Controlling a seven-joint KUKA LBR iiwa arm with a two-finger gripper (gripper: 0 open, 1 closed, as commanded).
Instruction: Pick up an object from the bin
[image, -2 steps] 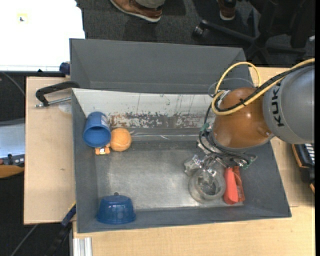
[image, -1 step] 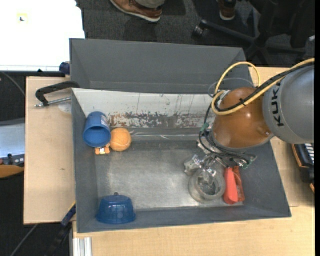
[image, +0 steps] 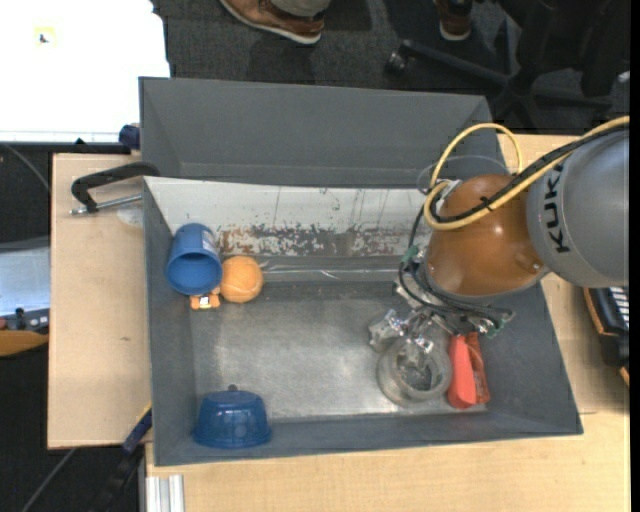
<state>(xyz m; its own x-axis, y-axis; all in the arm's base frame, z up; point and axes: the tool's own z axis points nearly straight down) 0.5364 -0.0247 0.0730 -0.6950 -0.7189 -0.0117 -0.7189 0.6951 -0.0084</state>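
Observation:
My gripper (image: 412, 332) hangs low in the bin's front right part, under the arm's wrist. Directly below it lies a clear, round glass-like cup (image: 410, 378), and the gripper's metal tip overlaps the cup's upper rim. Whether anything is held cannot be made out. A red elongated object (image: 464, 372) lies just right of the clear cup, against the bin's right wall.
A blue cup (image: 193, 259) lies on its side at the back left, with an orange ball (image: 241, 279) touching it and a small orange piece (image: 206, 301) just below. A blue dome-shaped lid (image: 232, 419) sits in the front left corner.

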